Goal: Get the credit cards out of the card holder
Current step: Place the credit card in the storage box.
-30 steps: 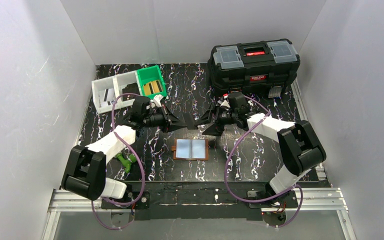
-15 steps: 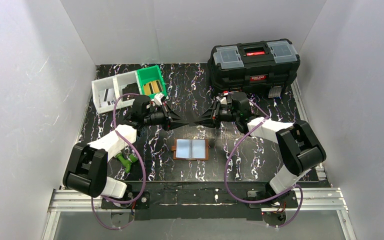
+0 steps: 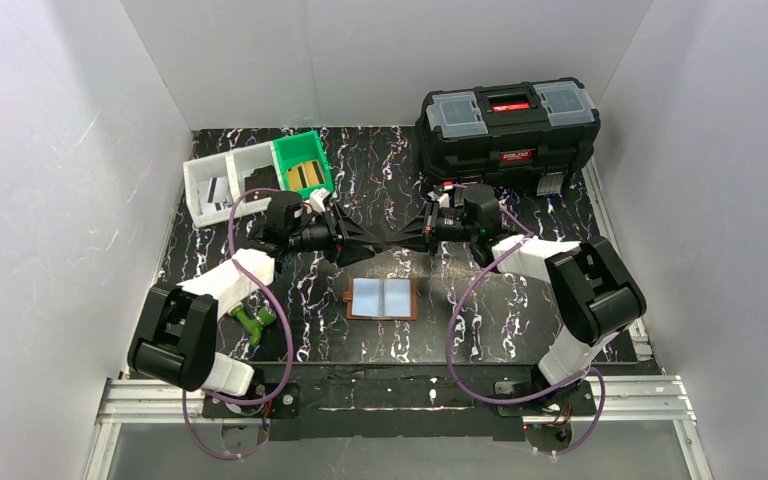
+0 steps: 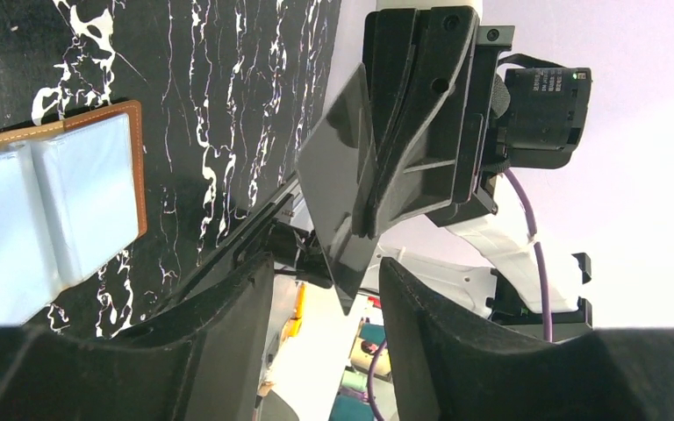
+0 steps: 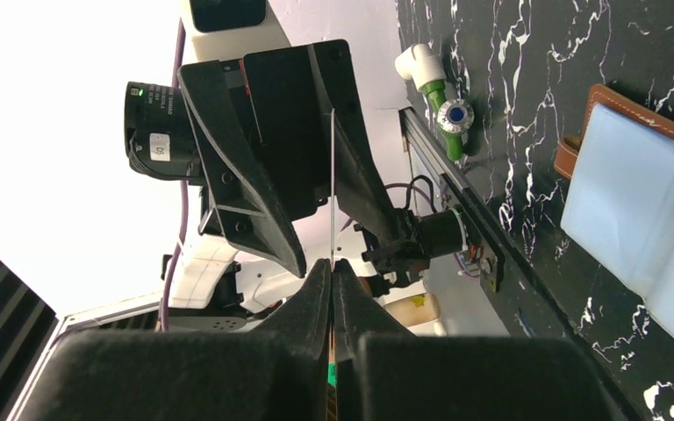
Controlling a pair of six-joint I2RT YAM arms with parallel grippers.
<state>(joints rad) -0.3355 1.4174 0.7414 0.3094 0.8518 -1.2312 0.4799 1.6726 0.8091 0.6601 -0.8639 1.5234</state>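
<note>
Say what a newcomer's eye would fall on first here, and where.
At the centre the right pincer, shut on a thin credit card seen edge-on, meets the left pincer tip to tip, the card reaching between that one's open jaws. Just nearer the arms the brown card holder lies open and flat, pale blue pockets up. A big black toolbox stands at the far right.

The right pincer (image 3: 408, 241), spread wide a second ago, has been brought leftward to the tip of the left pincer (image 3: 375, 243) and closed on the free edge of the thin credit card (image 5: 331, 189) held out above the bench (image 3: 380, 180). The left pincer, clamped on that card before, has since been opened, so that its jaws now stand apart on either side of it
</note>
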